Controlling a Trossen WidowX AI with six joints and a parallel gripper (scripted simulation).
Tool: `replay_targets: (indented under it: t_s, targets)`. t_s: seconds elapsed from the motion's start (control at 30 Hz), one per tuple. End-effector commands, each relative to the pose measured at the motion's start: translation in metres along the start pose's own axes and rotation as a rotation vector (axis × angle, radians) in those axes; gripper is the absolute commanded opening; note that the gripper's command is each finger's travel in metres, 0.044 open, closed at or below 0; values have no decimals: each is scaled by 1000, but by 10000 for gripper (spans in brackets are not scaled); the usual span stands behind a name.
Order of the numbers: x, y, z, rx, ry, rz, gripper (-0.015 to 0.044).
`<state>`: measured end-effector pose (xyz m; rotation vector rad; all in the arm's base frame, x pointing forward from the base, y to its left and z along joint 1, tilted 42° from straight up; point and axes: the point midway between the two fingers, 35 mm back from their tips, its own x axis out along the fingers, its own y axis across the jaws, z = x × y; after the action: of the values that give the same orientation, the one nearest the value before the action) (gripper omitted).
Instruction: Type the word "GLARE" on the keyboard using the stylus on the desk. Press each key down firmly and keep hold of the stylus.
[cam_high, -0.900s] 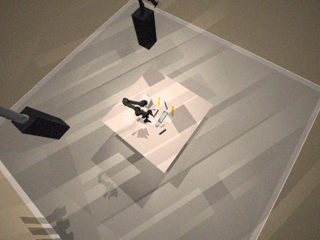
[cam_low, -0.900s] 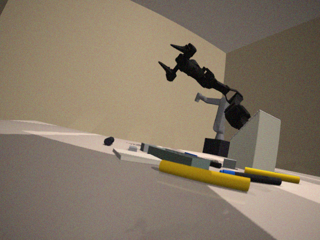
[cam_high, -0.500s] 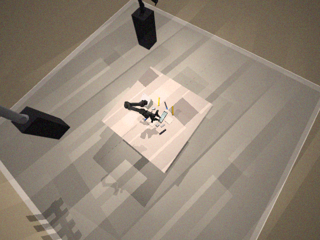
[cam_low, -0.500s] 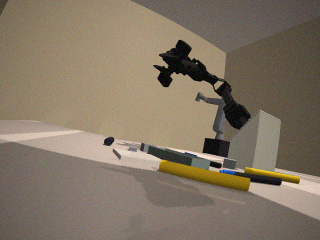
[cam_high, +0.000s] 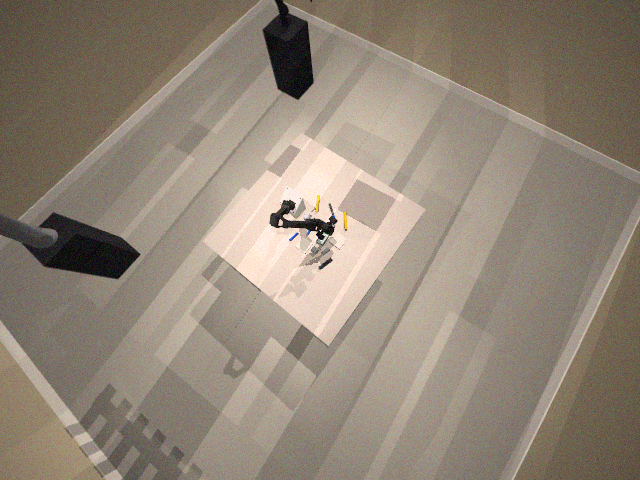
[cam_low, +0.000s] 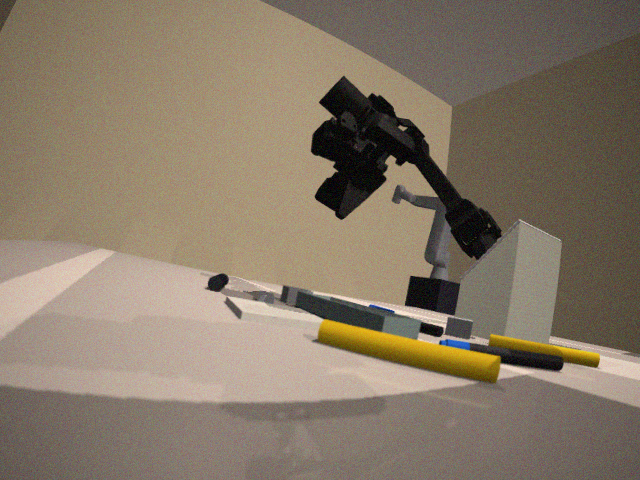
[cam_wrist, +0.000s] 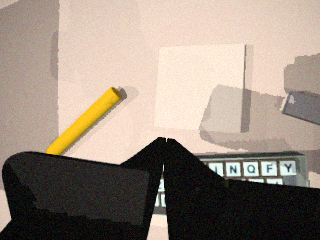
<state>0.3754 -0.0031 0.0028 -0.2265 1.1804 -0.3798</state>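
With my gripper (cam_high: 321, 237) (cam_low: 340, 214) (cam_wrist: 165, 145) fully closed on nothing, I'd pinch the blue-and-black pen (cam_high: 331, 209) (cam_low: 522, 357), probably the stylus, at one o'clock from it in the top view, mid-barrel, expecting something light, stiff and prone to roll.

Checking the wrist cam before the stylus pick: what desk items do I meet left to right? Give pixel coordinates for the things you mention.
Yellow stick (cam_high: 345, 221) (cam_low: 408, 351) (cam_wrist: 82, 121) → pale square slab (cam_high: 339, 241) (cam_low: 273, 312) (cam_wrist: 200, 70) → grey block (cam_high: 325, 251) (cam_low: 264, 297) (cam_wrist: 305, 107). Keyboard (cam_high: 323, 238) (cam_low: 341, 312) (cam_wrist: 260, 169) left out: it overlaps the slab's span.
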Motion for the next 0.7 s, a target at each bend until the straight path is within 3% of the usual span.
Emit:
replay_targets:
  t_s: [0.0,0.2,0.57,0.67]
  targets:
    - [36,9,-36,-104,174,-131,0]
    - [74,14,-83,-270,369,-304,0]
    - [75,14,-85,-275,374,-310,0]
    - [70,-6,-76,-276,374,-309,0]
